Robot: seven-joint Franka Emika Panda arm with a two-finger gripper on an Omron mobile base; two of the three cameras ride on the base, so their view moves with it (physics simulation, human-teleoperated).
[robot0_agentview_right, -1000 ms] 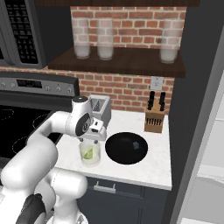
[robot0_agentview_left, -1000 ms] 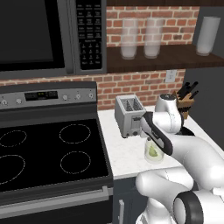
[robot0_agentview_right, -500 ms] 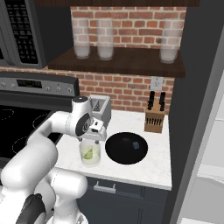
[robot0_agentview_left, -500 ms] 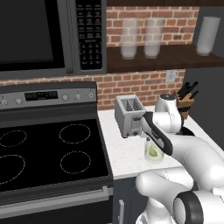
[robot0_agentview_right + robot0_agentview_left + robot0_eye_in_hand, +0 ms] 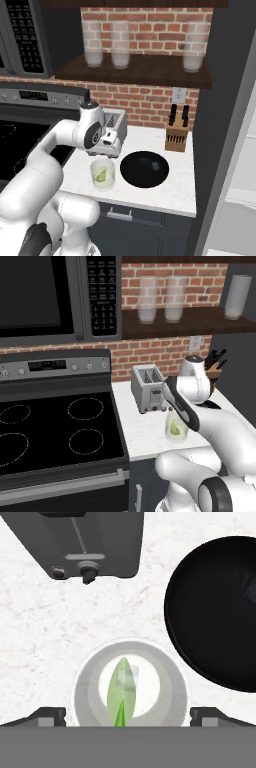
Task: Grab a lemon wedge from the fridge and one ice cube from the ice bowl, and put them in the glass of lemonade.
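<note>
On the white marbled bench (image 5: 165,192), the short clear glass tumbler (image 5: 103,174) stands hemmed in: the grey two-slot toaster (image 5: 114,131) just behind it, the wide black round bowl (image 5: 144,169) just beside it. Bare bench lies open between them and toward the front edge.

The glass of lemonade (image 5: 176,428) with the lemon wedge (image 5: 175,429) inside stands directly beneath the gripper (image 5: 170,407); toaster (image 5: 148,388) just behind.

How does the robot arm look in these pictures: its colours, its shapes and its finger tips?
The arm has smooth, rounded white segments with dark grey bands at the joints. The gripper ends in two small dark grey, blocky finger tips. No cables can be seen.
</note>
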